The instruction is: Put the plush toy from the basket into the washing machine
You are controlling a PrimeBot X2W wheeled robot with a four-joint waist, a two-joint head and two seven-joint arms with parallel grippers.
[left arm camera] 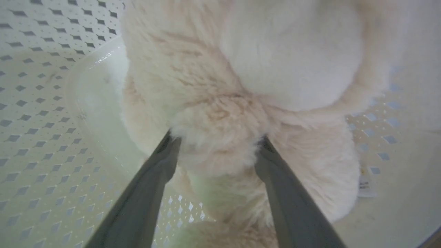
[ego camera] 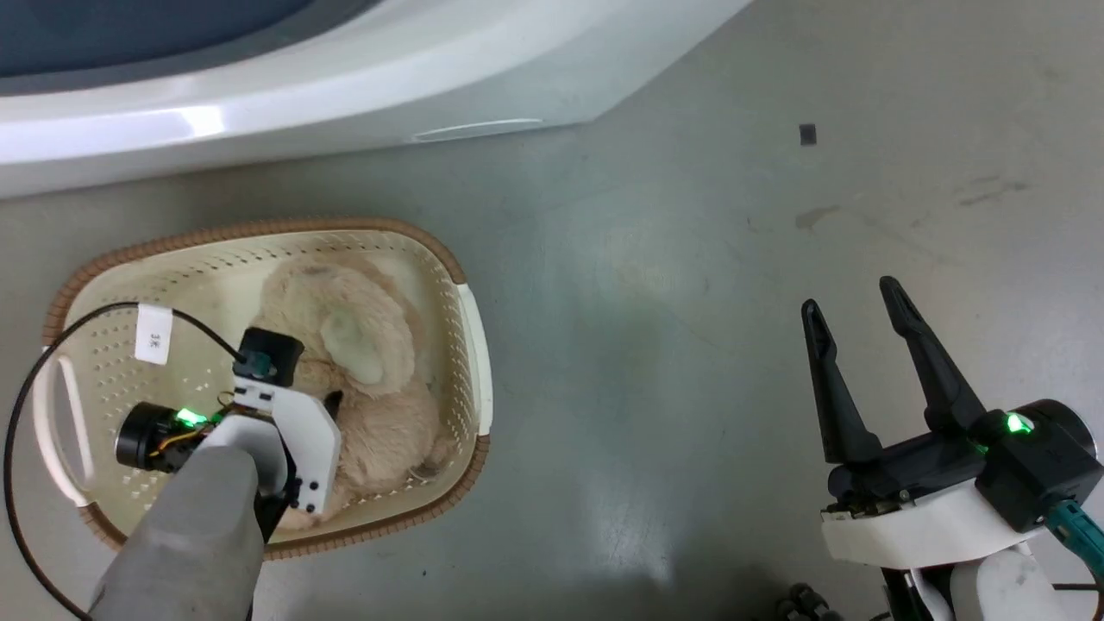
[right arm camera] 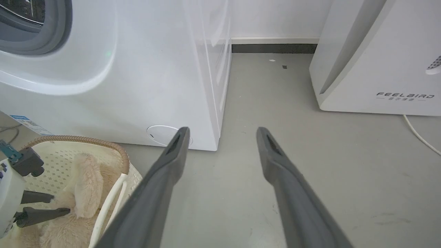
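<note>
The cream-beige plush toy (ego camera: 384,423) lies curled in the perforated basket (ego camera: 259,231), its paler smooth patch facing up. My left gripper (ego camera: 330,404) reaches down into the basket. In the left wrist view its fingers (left arm camera: 162,165) are open and spread either side of a fluffy bulge of the plush toy (left arm camera: 293,51), tips pressing into the fur. My right gripper (ego camera: 849,297) hovers open over bare floor to the basket's right, holding nothing. The white washing machine (right arm camera: 137,69) stands just behind the basket (right arm camera: 79,138), its grey-gasketed port (right arm camera: 34,34) at the upper left.
A white FEELBIRD appliance (right arm camera: 379,51) stands on the right with a white cable (right arm camera: 418,136) trailing on the grey floor. A black cable (ego camera: 17,431) loops from my left wrist past the basket's left side. A small dark square (ego camera: 807,134) lies on the floor.
</note>
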